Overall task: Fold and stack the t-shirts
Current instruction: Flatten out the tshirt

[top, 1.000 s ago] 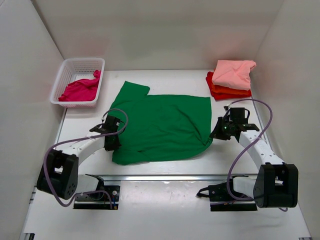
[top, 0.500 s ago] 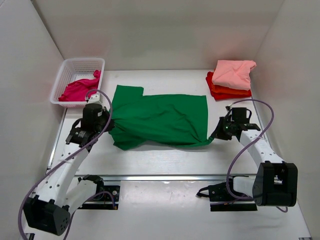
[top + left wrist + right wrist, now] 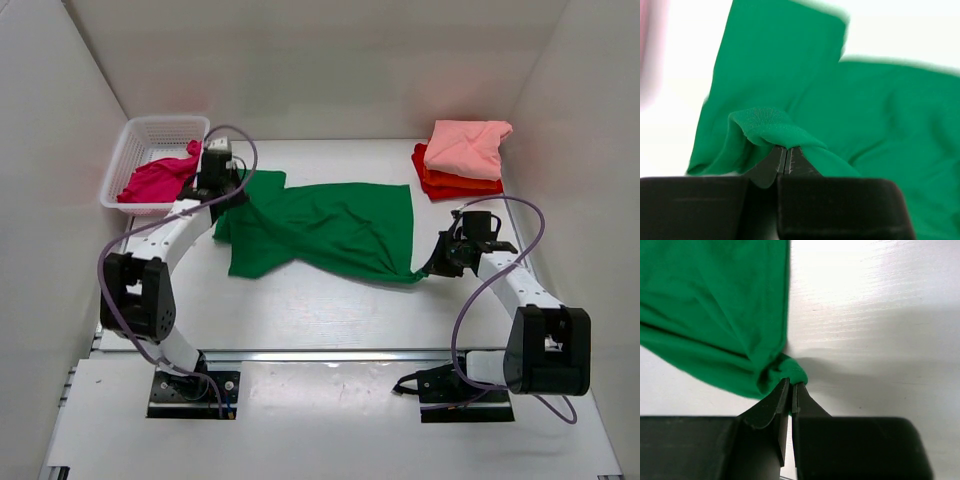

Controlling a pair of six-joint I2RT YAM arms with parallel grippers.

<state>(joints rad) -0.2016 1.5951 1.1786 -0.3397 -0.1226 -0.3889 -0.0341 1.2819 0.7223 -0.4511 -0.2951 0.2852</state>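
The green shirt [image 3: 330, 225] lies in the middle of the tabletop [image 3: 330, 305], drawn out between the two arms, with long creases running from its far left down to its near right corner. The left pincer [image 3: 785, 152] is clamped on a raised fold at the shirt's far left end, its fingers pressed together with cloth humped over them. The right pincer [image 3: 791, 387] is clamped on the near right corner, which is twisted to a small knot low against the tabletop.

Just left of the left pincer stands a white basket [image 3: 140, 130] holding a crumpled magenta shirt [image 3: 160, 180]. The left arm [image 3: 170, 232] curves along the basket's near right corner and hides the green shirt's left edge from above. At the far right, well apart from the green shirt, a folded salmon shirt [image 3: 465, 145] tops a stack of red shirts [image 3: 455, 185]; there seem to be two beneath it, though the layers are hard to separate.
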